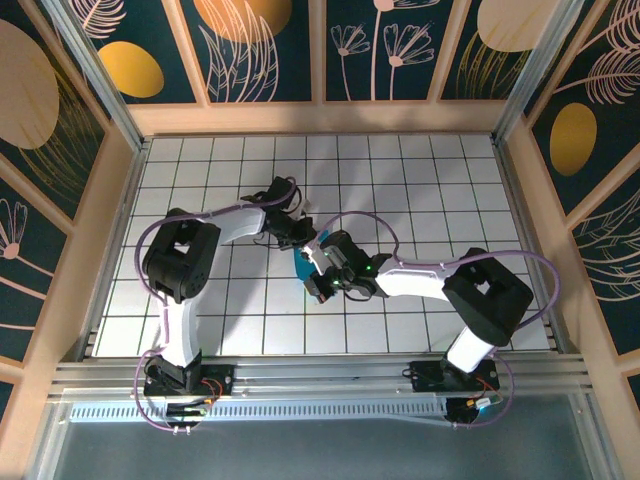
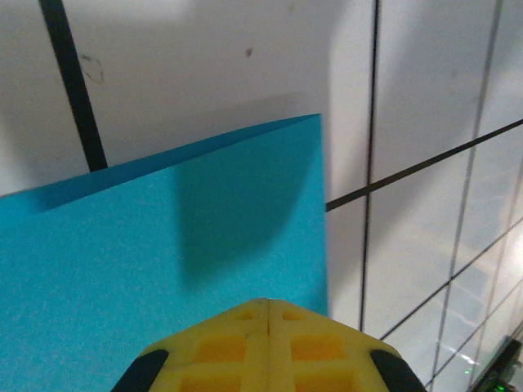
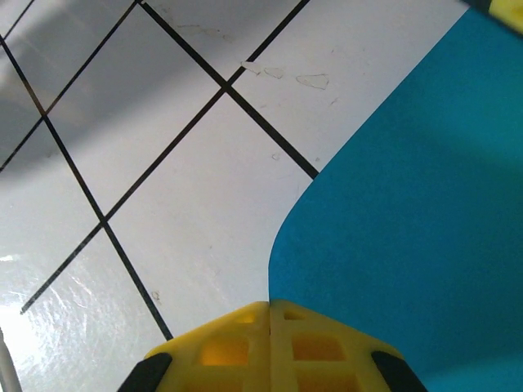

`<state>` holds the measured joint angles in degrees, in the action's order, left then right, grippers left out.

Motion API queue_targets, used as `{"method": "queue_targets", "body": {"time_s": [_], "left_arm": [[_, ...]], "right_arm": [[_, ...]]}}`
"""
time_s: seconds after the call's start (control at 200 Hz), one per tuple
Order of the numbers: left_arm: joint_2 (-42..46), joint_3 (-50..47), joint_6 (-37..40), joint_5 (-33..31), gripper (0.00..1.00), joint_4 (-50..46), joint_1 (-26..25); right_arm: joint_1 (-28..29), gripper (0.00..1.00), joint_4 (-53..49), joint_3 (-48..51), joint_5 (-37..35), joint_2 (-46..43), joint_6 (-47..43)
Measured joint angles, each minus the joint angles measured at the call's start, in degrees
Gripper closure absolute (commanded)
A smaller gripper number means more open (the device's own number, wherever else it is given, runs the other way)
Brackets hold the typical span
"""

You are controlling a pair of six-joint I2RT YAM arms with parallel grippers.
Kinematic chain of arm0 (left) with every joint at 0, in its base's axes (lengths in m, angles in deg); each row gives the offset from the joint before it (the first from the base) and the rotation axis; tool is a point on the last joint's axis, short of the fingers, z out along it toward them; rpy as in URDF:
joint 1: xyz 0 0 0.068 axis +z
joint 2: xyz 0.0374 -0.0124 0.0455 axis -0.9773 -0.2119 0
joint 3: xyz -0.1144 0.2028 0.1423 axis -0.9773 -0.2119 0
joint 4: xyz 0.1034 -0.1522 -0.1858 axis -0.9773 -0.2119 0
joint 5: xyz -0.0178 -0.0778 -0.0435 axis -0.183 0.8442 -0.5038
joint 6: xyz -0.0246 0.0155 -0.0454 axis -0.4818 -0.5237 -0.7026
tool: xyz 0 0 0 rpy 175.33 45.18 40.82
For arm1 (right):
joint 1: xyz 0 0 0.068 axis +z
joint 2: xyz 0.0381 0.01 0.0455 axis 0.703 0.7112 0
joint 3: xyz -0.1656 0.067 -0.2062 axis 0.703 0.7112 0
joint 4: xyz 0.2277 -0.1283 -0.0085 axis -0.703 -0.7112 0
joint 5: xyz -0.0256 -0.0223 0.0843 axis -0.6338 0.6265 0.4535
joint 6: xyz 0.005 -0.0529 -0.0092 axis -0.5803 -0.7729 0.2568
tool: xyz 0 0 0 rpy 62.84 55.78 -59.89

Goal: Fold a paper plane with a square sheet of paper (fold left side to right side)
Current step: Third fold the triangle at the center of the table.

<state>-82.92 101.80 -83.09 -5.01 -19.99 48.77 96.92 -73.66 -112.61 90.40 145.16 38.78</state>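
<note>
The square sheet of paper (image 1: 303,263) is bright cyan-blue and lies mid-table between both arms, mostly covered by them. In the left wrist view the sheet of paper (image 2: 163,261) spreads under my left gripper (image 2: 268,301), whose yellow fingers are shut on it, and the gripper's shadow falls on the sheet. In the right wrist view the sheet of paper (image 3: 409,212) curves, its edge running straight into the closed seam of my right gripper (image 3: 270,303), which is shut on it. From above, the left gripper (image 1: 298,238) and right gripper (image 1: 318,277) sit close together over the sheet.
The white grid-tiled table (image 1: 420,190) is walled by wooden rails (image 1: 320,118) on three sides. A metal rail (image 1: 320,375) holding both arm bases runs along the near edge. Purple cables loop beside each arm.
</note>
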Motion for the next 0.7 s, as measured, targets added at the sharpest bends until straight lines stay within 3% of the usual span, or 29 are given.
{"method": "queue_targets", "body": {"time_s": [0.34, 0.701], "left_arm": [[-1.3, 0.0, 2.1, -2.6, 0.99, -1.7, -0.2], [-1.3, 0.0, 2.1, -2.7, 1.0, -1.6, -0.3]], "right_arm": [[-2.5, 1.0, 0.2, 0.0, 2.4, 0.1, 1.6], [-5.8, 1.0, -3.1, -1.3, 0.2, 2.4, 3.0]]}}
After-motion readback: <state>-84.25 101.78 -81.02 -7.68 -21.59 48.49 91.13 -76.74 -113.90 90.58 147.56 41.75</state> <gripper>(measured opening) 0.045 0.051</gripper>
